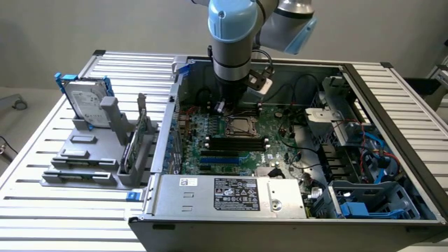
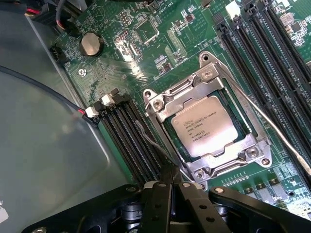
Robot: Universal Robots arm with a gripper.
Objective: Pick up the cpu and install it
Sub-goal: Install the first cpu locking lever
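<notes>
Jaws together, empty: black gripper hangs just off the socket frame's 7 o'clock corner. Small square silver-topped cpu lies flat inside the metal-framed socket on the green motherboard, probably seated so the frame can clamp it.

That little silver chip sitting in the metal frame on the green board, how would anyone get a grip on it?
Probably from straight above, by two opposite edges. The cpu lies flat in the socket frame, so only its top face and thin rim are reachable. The gripper is shut beside the frame.
</notes>
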